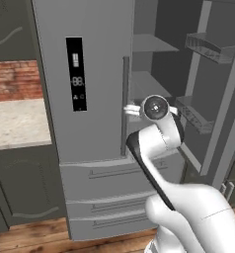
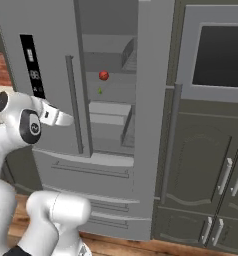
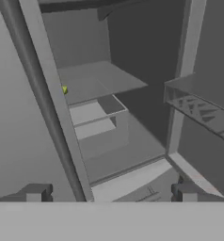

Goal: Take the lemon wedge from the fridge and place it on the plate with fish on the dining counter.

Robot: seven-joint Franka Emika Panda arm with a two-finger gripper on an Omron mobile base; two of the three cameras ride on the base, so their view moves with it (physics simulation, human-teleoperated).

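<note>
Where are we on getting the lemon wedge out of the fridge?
Done: the fridge right door stands open. In hand: the gripper is open and empty, outside the fridge and pointed in. The lemon wedge sits on a shelf below a red fruit, untouched. Left: reach in, grasp it, carry it to the plate.

I count one fridge [image 2: 111,150] with three bottom drawers [image 1: 114,197], one lemon wedge [image 2: 100,91], one red round fruit [image 2: 104,75], two door bins [image 1: 208,47], and four cabinet handles [image 2: 226,175].
</note>
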